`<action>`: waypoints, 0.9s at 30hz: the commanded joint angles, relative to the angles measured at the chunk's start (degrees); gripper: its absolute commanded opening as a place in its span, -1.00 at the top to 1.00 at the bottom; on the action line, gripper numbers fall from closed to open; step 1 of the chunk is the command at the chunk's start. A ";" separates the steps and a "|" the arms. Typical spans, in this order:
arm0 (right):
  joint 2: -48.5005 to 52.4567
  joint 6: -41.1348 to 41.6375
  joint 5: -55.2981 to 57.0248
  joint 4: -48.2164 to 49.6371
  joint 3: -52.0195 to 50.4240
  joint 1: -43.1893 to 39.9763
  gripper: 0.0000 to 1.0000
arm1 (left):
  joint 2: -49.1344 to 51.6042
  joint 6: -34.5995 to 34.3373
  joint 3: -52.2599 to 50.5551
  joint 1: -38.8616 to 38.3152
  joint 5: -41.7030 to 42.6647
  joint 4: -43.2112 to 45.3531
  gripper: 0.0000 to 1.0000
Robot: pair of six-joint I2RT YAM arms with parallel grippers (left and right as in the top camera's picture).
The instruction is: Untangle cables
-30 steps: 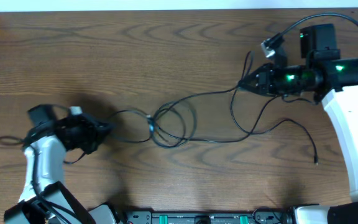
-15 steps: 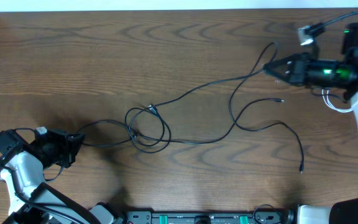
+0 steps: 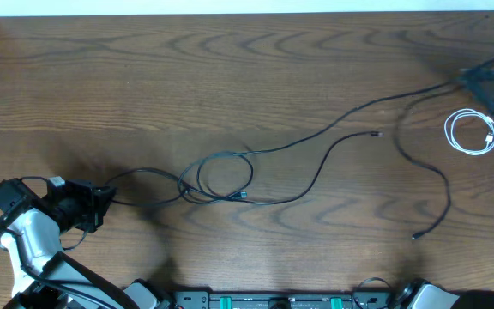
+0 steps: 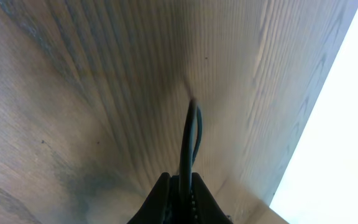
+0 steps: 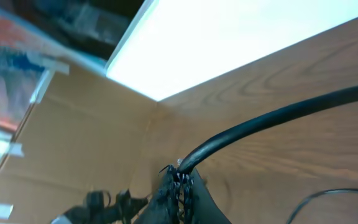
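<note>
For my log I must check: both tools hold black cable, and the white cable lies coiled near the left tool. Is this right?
No. The overhead view shows the white cable coiled near the right tool, not the left tool. Both do hold black cable.

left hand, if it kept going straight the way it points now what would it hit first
In the overhead view the left hand points rightward, shut on a black cable. Going straight on, it would probably first meet the lower edge of the tangled cable loop. Its height above the wood is unclear.
</note>
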 commanded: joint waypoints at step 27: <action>-0.63 37.75 79.32 -16.81 0.17 -4.90 0.97 | 0.28 -16.83 -0.28 4.57 7.54 3.08 0.85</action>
